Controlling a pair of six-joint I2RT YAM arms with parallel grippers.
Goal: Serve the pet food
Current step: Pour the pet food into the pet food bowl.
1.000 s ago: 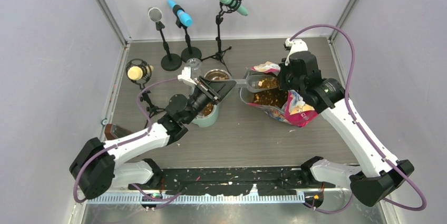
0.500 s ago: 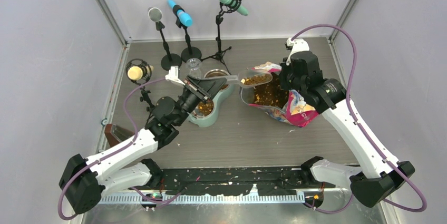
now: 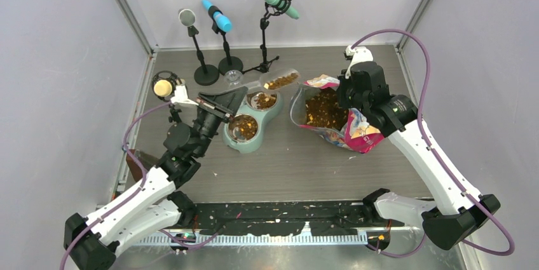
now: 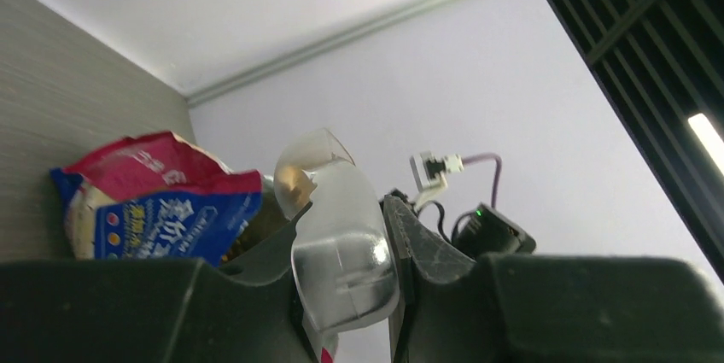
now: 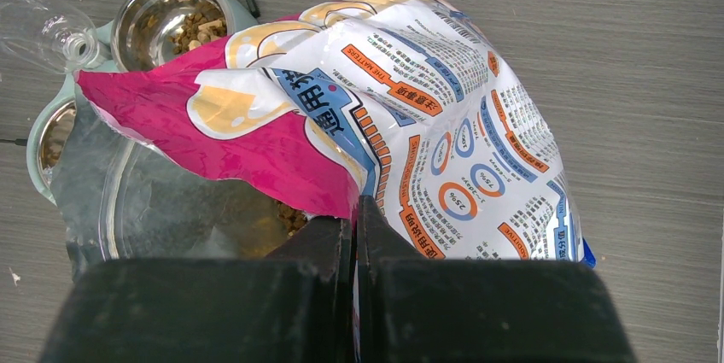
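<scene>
My left gripper (image 3: 240,95) is shut on the handle of a clear plastic scoop (image 3: 279,81) and holds it above the far end of the mint-green feeder (image 3: 253,141). The scoop carries brown pet food. In the left wrist view the scoop handle (image 4: 346,243) sits between my fingers. More pet food (image 3: 321,110) fills the open pink, white and blue bag (image 3: 359,135), and some lies in both steel bowls (image 3: 243,127). My right gripper (image 5: 354,209) is shut on the bag (image 5: 444,124) at its torn edge, holding the mouth open.
Three microphones on stands (image 3: 217,17) line the back of the table, and a yellow one (image 3: 164,87) stands at the left. A clear bottle (image 3: 233,77) sits behind the feeder. A brown object (image 3: 136,159) lies by the left wall.
My left arm has pulled the scoop, loaded with pet food, out of the bag and carried it left and back to above the feeder's far bowl. The right arm has not moved.
</scene>
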